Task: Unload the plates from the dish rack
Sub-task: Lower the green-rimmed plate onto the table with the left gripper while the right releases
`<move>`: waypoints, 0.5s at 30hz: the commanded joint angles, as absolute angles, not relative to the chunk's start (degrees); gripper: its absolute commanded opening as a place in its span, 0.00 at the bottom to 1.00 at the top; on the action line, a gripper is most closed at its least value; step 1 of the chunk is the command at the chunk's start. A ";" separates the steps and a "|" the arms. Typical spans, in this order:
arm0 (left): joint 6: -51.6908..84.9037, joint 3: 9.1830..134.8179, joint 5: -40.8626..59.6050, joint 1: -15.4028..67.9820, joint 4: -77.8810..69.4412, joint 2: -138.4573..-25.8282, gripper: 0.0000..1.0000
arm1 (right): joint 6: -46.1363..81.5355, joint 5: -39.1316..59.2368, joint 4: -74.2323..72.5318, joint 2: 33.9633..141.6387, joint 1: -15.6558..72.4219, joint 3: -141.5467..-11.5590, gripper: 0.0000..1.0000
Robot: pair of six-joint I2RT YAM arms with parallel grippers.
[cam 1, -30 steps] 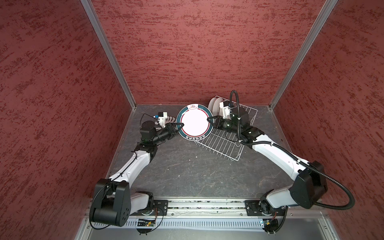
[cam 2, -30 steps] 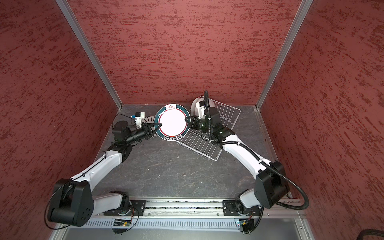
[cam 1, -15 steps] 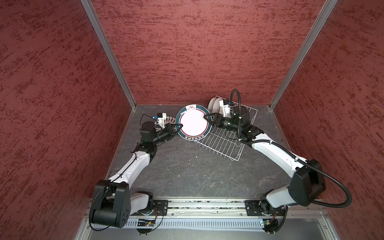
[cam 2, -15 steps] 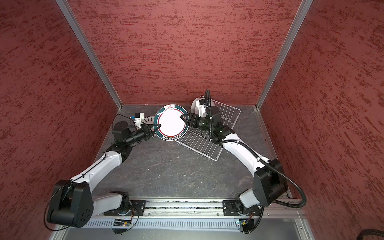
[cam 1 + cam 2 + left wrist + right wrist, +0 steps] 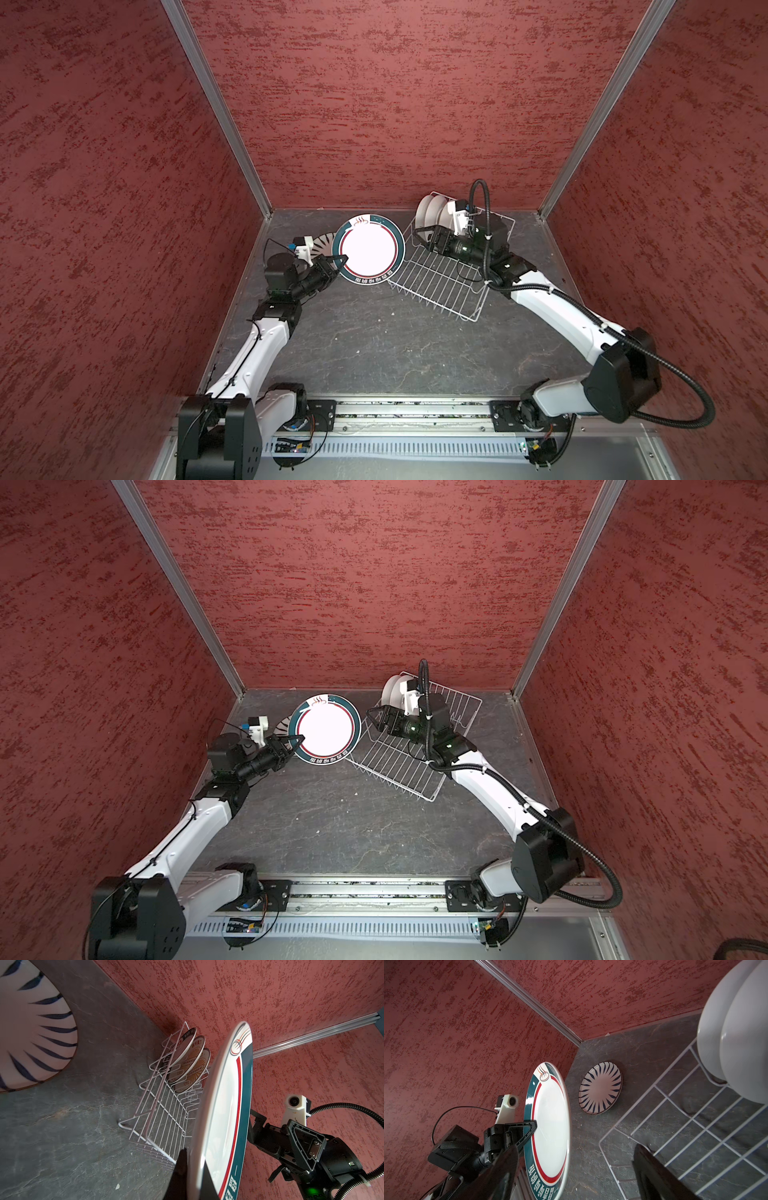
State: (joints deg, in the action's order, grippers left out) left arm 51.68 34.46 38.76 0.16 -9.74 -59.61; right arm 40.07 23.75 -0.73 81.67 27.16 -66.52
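A large white plate with a teal lettered rim hangs face up above the table, left of the dish rack. My left gripper is shut on its near-left rim. My right gripper stands open over the rack's left end, clear of that plate. Three plates stand upright at the rack's far end. A plate with black radial stripes lies flat on the table, partly under the held plate.
The dark stone-look table is boxed in by red walls on three sides, close behind the rack and the plates. An aluminium rail with both arm bases runs along the front edge.
My right gripper has opened, let go of the teal-rimmed plate and drawn back toward the rack. The left gripper keeps hold of the plate, which has shifted slightly left.
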 commanded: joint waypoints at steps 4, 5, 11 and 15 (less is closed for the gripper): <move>48.01 30.41 35.96 -3.60 -4.02 -54.13 0.00 | 39.16 22.41 -1.52 81.64 26.55 -66.35 0.88; 47.75 29.73 35.70 -4.38 -3.30 -53.22 0.00 | 39.02 22.49 -1.37 81.69 26.54 -66.43 0.88; 49.11 25.67 35.64 -9.07 -3.01 -50.16 0.00 | 38.24 22.41 -1.24 81.63 26.37 -66.01 0.88; 49.86 23.50 36.53 -11.00 -3.76 -50.09 0.00 | 38.14 22.66 -1.58 82.13 26.28 -65.92 0.88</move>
State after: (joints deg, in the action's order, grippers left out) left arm 49.34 23.99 35.55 -9.80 -1.23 -50.92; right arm 38.98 23.73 -0.62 81.71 26.74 -66.50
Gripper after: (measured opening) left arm 0.081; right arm 0.877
